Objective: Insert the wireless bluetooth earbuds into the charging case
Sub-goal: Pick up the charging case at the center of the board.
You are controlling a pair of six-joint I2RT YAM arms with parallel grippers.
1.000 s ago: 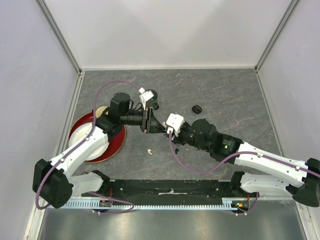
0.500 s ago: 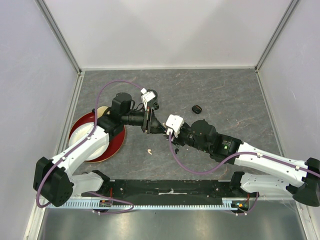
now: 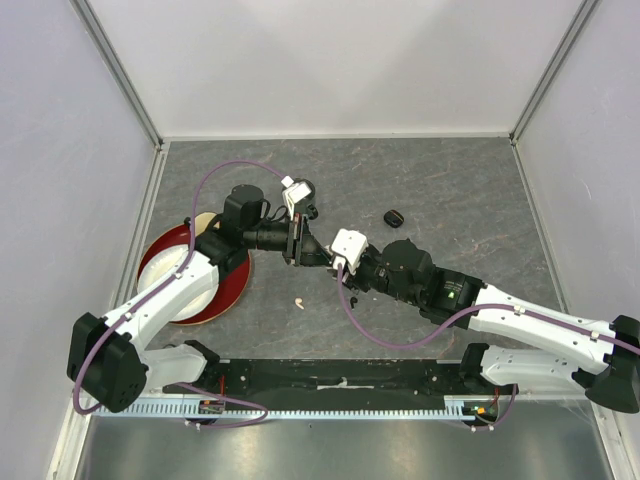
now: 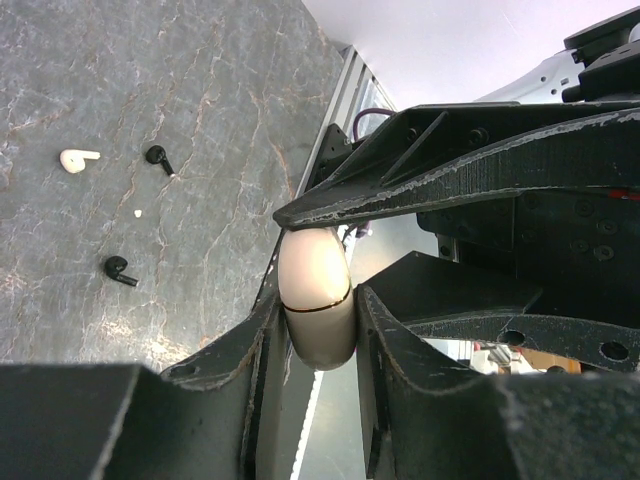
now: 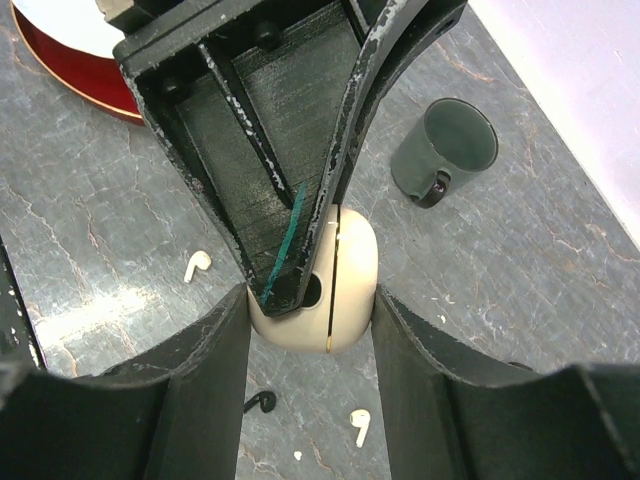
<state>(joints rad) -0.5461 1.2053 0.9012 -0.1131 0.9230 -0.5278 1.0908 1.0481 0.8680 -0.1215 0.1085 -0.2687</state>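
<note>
A cream charging case is held above the table where my two grippers meet; it also shows in the right wrist view, with its lid seam looking closed. My left gripper is shut on it, and so is my right gripper, from the opposite side. In the top view the left gripper and right gripper hide the case. Cream earbuds and a black earbud lie on the table below. The left wrist view shows one cream earbud and two black earbuds.
A dark green mug stands behind the grippers. A black case lies to the right of them. A red plate with a white bowl sits at the left under the left arm. One cream earbud lies in front.
Almost nothing. The right gripper stays closed on the cream case and the left gripper has closed further onto it, both shifted only very slightly.
</note>
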